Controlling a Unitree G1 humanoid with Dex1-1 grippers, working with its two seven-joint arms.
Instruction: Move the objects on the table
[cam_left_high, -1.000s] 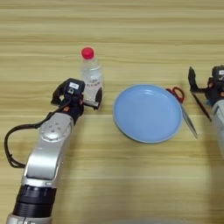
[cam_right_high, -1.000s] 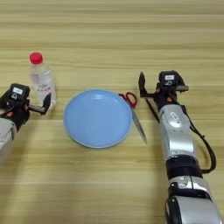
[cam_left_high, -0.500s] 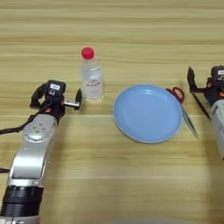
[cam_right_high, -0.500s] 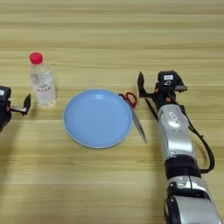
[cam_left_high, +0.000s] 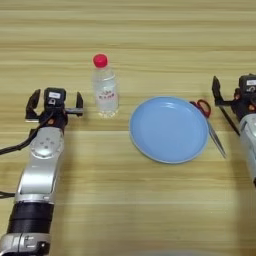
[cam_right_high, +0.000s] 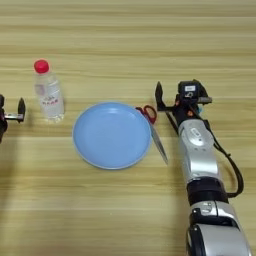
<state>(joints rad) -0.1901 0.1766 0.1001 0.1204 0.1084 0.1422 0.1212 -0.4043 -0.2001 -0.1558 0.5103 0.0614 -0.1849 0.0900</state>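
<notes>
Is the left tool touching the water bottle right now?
Apart. The left eye view shows bare table between the left tool, fingers spread open, and the water bottle.

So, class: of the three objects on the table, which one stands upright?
The clear plastic bottle with the red cap, left of the light-blue plate. The plate and the red-handled scissors both lie flat.

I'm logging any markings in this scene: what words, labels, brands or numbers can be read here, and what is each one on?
No text can be read.
Water bottle: a pale label band, print too blurred to read.
Left gripper: a small white sticker on its top, unreadable.
Right gripper: a small white sticker on its top, unreadable.
Blue plate, red-handled scissors and table: no markings visible.
</notes>
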